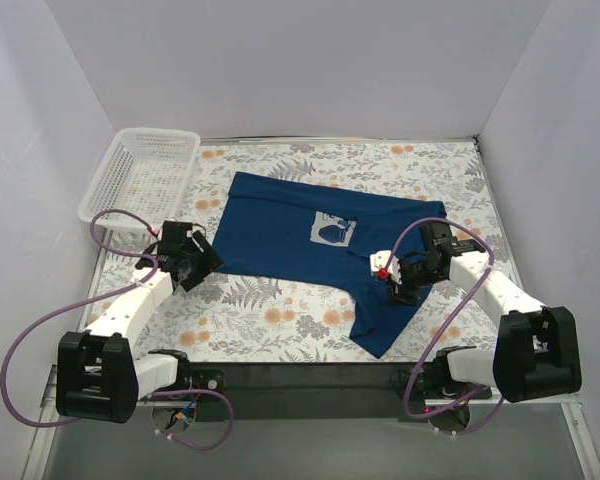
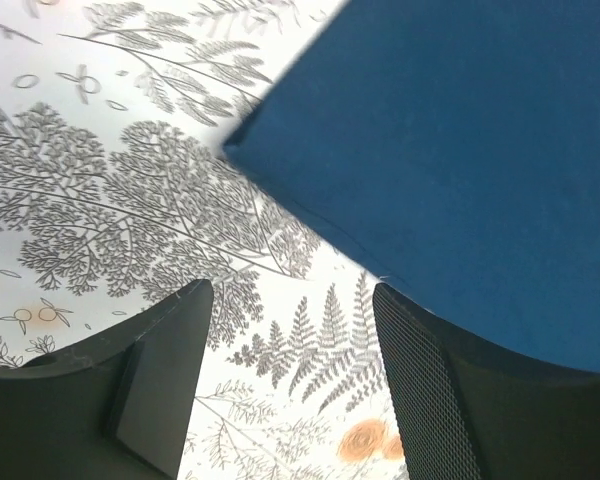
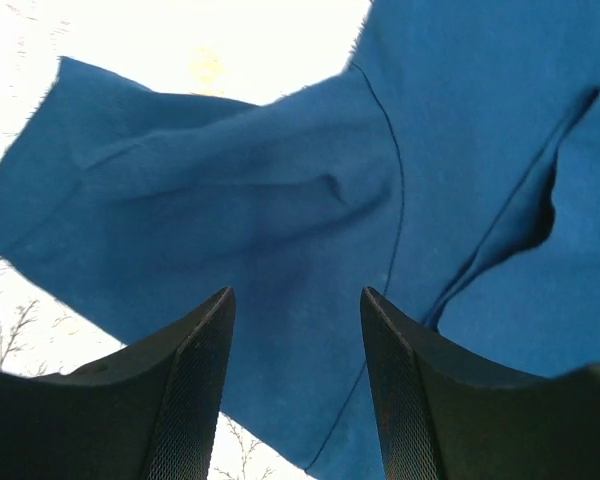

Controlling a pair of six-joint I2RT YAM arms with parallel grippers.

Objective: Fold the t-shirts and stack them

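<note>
**A:** Black fingers (image 2: 150,390) fill the bottom of both wrist views, so start there. On the left end effector (image 2: 290,385) they stand apart, with only fern-print tabletop (image 2: 130,200) between them. The edge of the t-shirt (image 2: 460,160) is just off at 1 o'clock.

**B:** And the right end effector (image 3: 295,385)?

**A:** Spread wide too, hovering over blue cloth. It looks like a sleeve (image 3: 180,210), and it's clamped on nothing.

**B:** From above, the t-shirt sits mid-tabletop, chest graphic (image 1: 333,230) facing up, with one flap trailing toward 5 o'clock. The left arm moves in at its 8 o'clock edge, the right arm at 4 o'clock.

**A:** Progress, then?

**B:** Early, I'd say. The cloth looks partly folded, with its far side turned in over the body and no tidy folded packet anywhere. Only one shirt in sight, so no stack either. Finishing the fold and stacking are both left to do.

**A:** Containers?

**B:** One, a white lattice basket (image 1: 105,175) at 10 o'clock, well apart from the shirt. Nothing shows inside it from the top view.
</note>
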